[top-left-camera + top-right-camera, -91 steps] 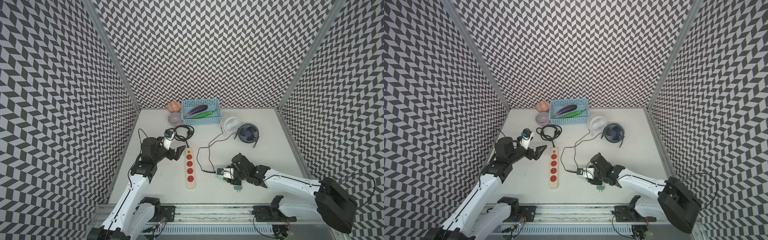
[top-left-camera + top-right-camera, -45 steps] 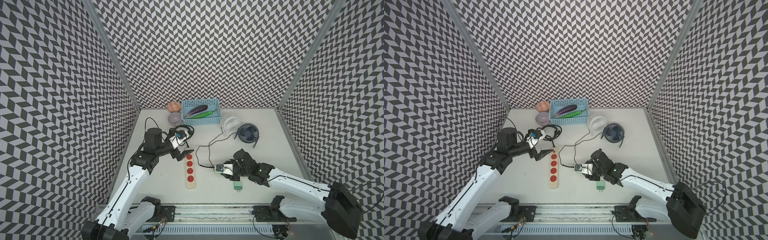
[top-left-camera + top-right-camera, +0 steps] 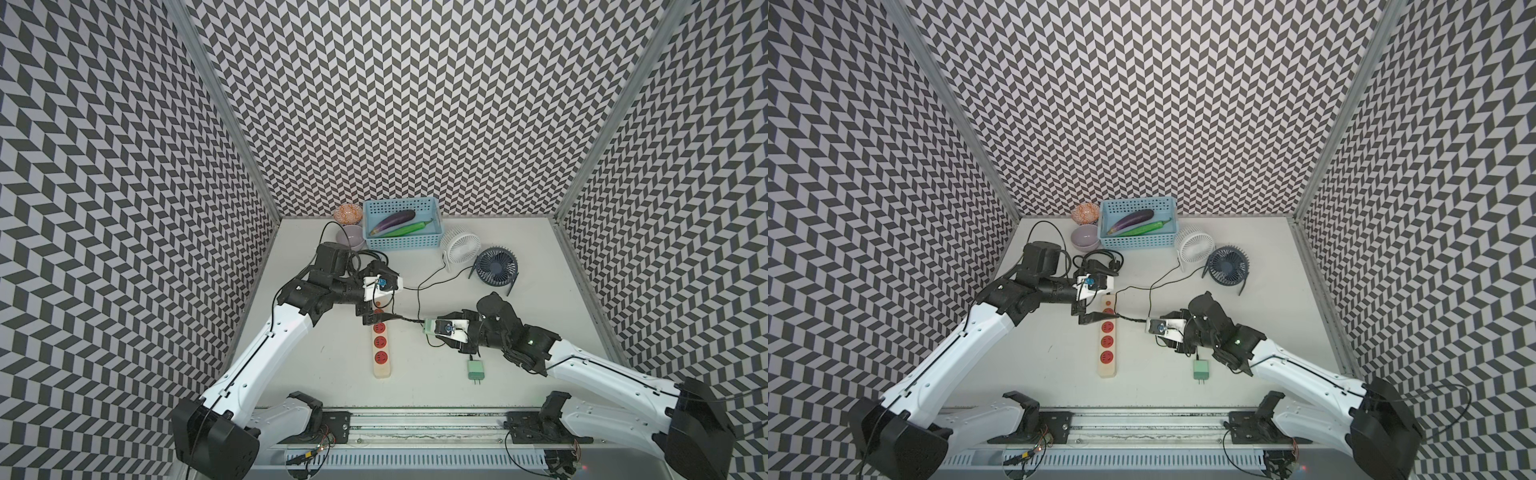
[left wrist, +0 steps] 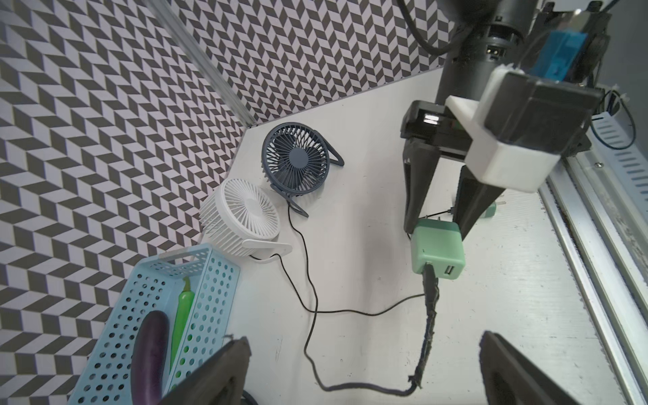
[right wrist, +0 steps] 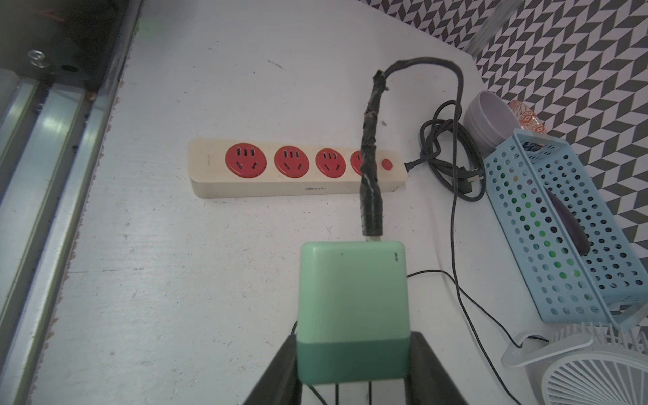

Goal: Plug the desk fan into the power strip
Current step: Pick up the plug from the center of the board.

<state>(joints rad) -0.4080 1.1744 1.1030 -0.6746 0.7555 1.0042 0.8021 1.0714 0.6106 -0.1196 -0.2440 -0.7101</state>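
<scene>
In both top views the power strip (image 3: 380, 351) lies on the white table (image 3: 415, 395) between the two arms. Its length runs toward the camera, and its far end sits under the left gripper (image 3: 384, 293). That gripper is spread wide and carries nothing. One finger hangs right where the taped cable (image 3: 409, 331) crosses the strip. The right gripper (image 3: 434, 334) is clenched on a green USB adapter (image 3: 428, 331), held just beside the strip.

Over to the left wrist view. The taped cable leaves the adapter's USB face and trails down between the open left fingers (image 4: 224, 371). The prongs seem to point back into the right gripper's palm, so the adapter is pinched by its sides and is probably not yet turned for a socket. With the left jaws gaping toward it, a handover or a grab at the cable looks likely. The white fan (image 4: 242, 217) and navy fan (image 4: 296, 157) stand by the blue basket (image 4: 196, 315). Which fan owns this cable cannot be told. A second green adapter (image 4: 491, 210) lies behind.

Right wrist view now. The adapter fills the foreground between the black pads (image 5: 280, 371). Beyond it the strip shows four red sockets, and the cable droops over the one next to the orange button (image 5: 386, 164). That socket looks blocked, while the other three are free.
</scene>
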